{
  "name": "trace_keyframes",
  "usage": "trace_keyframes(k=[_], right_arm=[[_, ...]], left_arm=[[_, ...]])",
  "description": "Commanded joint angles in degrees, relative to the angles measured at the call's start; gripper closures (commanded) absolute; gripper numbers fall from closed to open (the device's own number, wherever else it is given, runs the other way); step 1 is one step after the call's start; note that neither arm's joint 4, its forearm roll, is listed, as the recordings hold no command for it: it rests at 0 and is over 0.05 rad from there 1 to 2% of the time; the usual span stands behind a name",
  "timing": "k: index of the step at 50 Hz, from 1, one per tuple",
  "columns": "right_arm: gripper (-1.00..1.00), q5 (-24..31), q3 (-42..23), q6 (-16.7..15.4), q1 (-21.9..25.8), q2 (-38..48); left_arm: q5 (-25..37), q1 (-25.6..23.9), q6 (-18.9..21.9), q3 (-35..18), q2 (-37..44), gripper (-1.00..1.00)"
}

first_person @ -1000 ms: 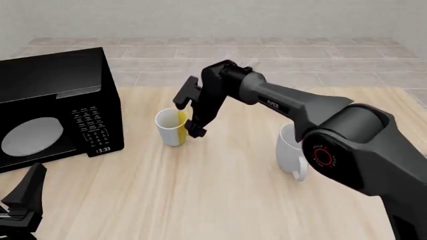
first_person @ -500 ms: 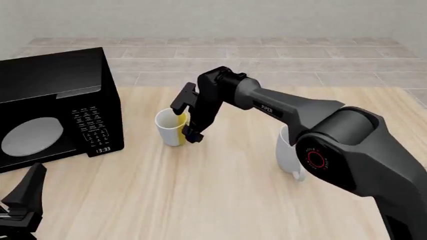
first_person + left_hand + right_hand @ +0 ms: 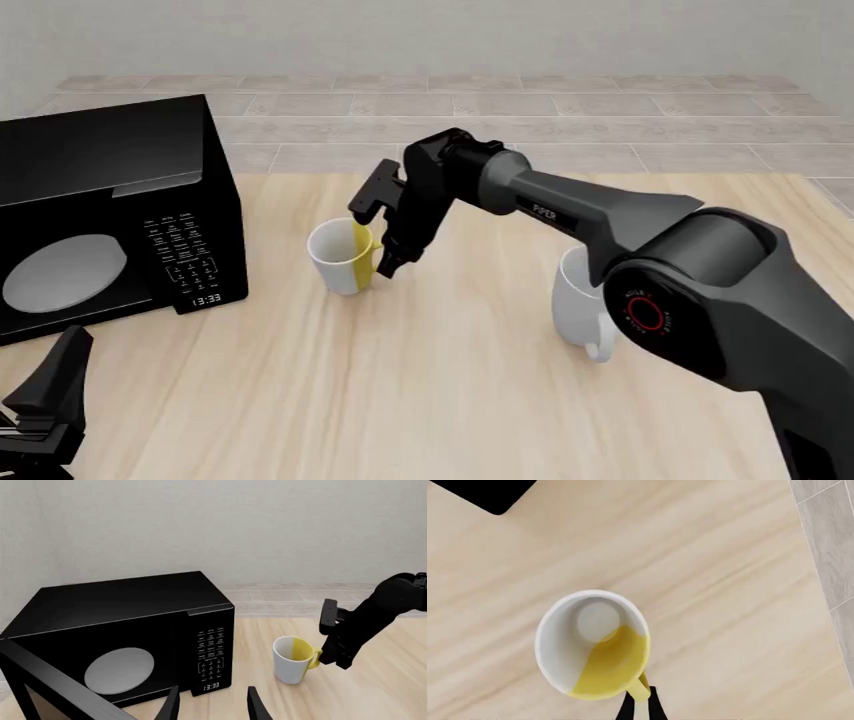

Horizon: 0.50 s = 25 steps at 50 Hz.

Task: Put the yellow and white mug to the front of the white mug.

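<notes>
The yellow and white mug [image 3: 339, 258] stands on the wooden table just right of the microwave. It also shows in the left wrist view [image 3: 292, 660] and from above in the right wrist view [image 3: 590, 645]. My right gripper [image 3: 384, 258] reaches down at the mug's right side. Its two fingertips [image 3: 626, 711] sit close together on either side of the yellow handle [image 3: 638, 690]. The white mug [image 3: 577, 305] stands at the right, partly hidden behind my right arm. My left gripper [image 3: 213, 707] is open and empty at the near left corner [image 3: 47, 405].
A black microwave [image 3: 107, 200] stands at the table's left, close to the yellow and white mug; it fills the left of the left wrist view [image 3: 120, 630]. Bare wooden table [image 3: 441, 380] lies between the two mugs and in front of them.
My right gripper dipped at the mug's handle and its wrist turned slightly; the fingers now pinch the handle. The mug has barely shifted. The left arm has not moved.
</notes>
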Motion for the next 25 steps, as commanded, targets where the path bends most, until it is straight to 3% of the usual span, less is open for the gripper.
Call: trace_keyframes(k=[1, 25], right_arm=[[1.0, 0.01, 1.98, -0.82, 0.22, -0.62], [1.0, -4.28, 9.08, 1.34, 1.06, -9.43]], left_arm=[[0.0, 0.0, 0.0, 0.0, 0.0, -1.0], [0.0, 0.0, 0.0, 0.0, 0.0, -1.0]])
